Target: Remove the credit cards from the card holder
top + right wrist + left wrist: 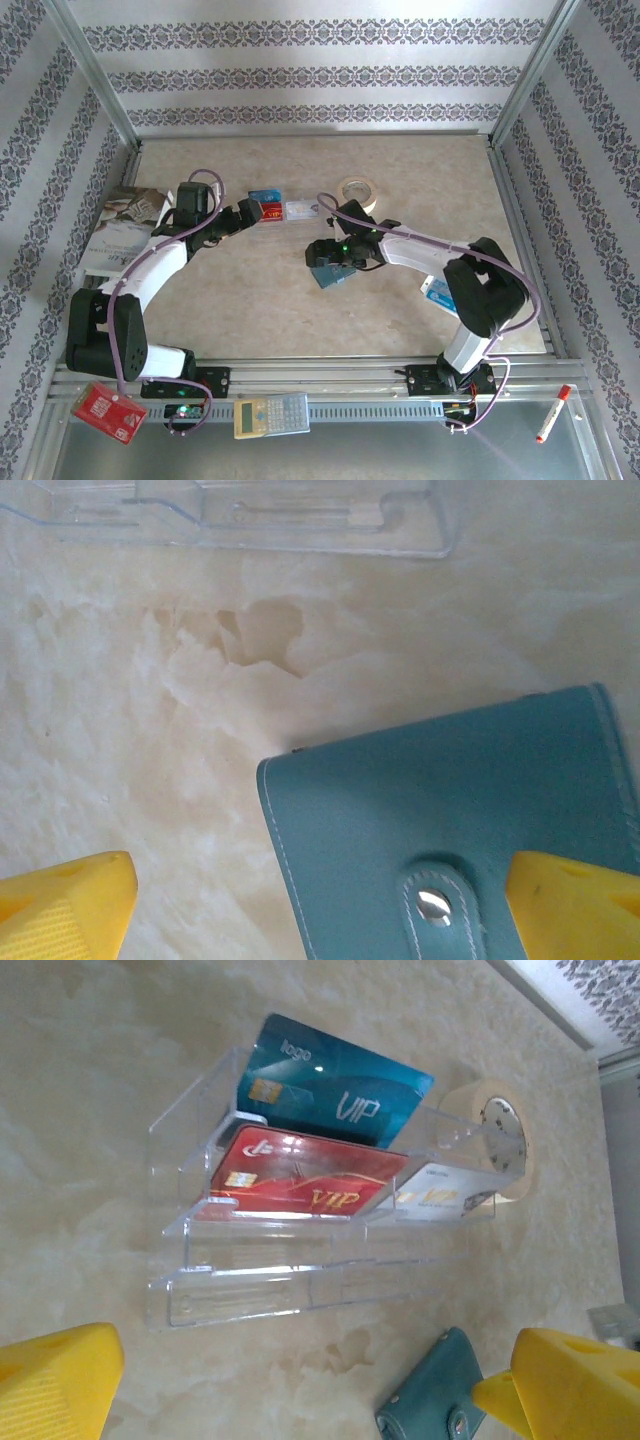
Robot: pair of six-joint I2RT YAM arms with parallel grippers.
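Card holder [450,800] flat, right gripper [320,905] spread wide over it

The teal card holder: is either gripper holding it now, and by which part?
Nothing is held. The right gripper stands open over the snap-tab end of the card holder, jaws not closed on it. The left gripper is open and empty.

The top camera looks down from above and behind over the whole bench [270,320]. Each wrist camera looks down at it from close; both show the holder [450,810] and the clear rack [250,1280].
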